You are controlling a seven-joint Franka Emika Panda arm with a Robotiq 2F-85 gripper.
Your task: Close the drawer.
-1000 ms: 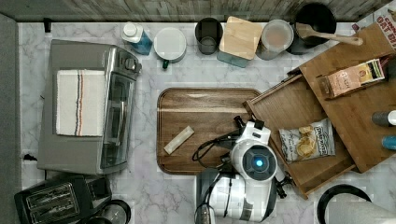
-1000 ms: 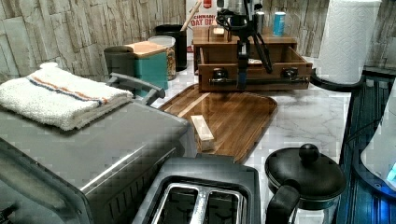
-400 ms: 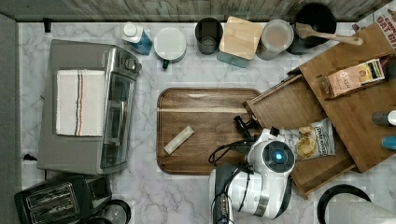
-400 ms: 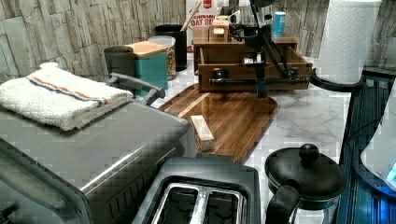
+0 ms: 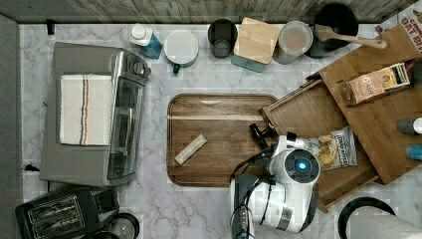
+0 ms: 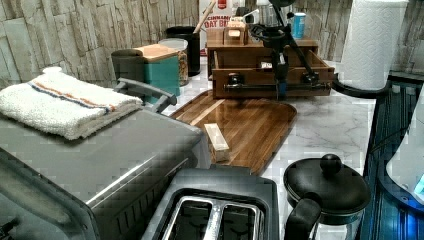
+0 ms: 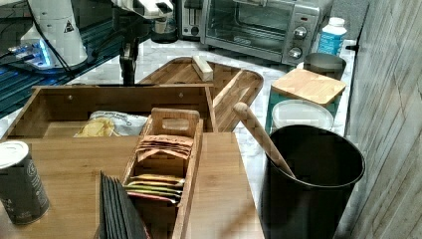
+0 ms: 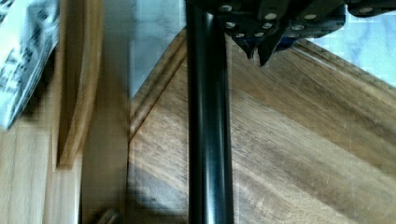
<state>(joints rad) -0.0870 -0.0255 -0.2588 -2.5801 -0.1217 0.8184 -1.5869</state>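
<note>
Seemingly pressed together, the gripper's (image 8: 259, 49) fingertips (image 8: 266, 46) are seen just beside the black handle (image 8: 209, 140), over the serving tray (image 5: 219, 124). Behind the handle, the drawer (image 5: 308, 112) is shown pulled out from under the cabinet top (image 5: 393, 129), with a chip bag (image 5: 333, 149) lying inside. "OAT" can be read on a carton (image 5: 412, 20) at the top view's right.

A home-style kitchen counter, set up for a robot arm.

In the top view a white marble countertop (image 5: 209, 209) runs under a stone-tile backsplash (image 6: 60, 30); a stainless toaster oven (image 5: 94, 114) sits at 9 o'clock, a black two-slot toaster (image 5: 54, 216) at 7, canisters and a black utensil pot with wooden spoon (image 5: 338, 22) toward 1, a white paper-towel roll (image 6: 372, 42) toward 4.
</note>
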